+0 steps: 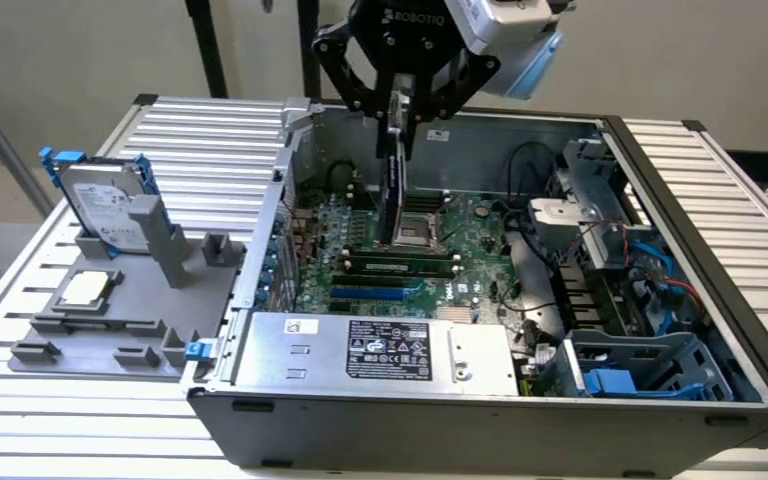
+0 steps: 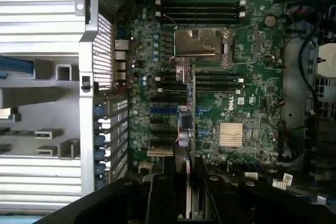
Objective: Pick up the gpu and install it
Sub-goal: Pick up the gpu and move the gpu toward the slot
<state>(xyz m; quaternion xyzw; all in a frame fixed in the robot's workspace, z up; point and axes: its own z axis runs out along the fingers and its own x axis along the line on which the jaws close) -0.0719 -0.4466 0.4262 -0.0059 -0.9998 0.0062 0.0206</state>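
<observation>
Now your gripper (image 1: pixel 404 100) is clenched on the gpu (image 1: pixel 394 180) by its top edge. The card hangs edge-down over the motherboard (image 1: pixel 478 225), twelve o'clock of the power supply (image 1: pixel 371 350). It looks light, stiff and fragile, so hold edges only.

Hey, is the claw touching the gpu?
Touching. The exterior view shows the claw pinching the top edge of the gpu between its fingers, with the card hanging upright over the motherboard.

gpu (image 1: pixel 392 190) top hidden within claw (image 1: pixel 400 108); claw base cut off above
</observation>
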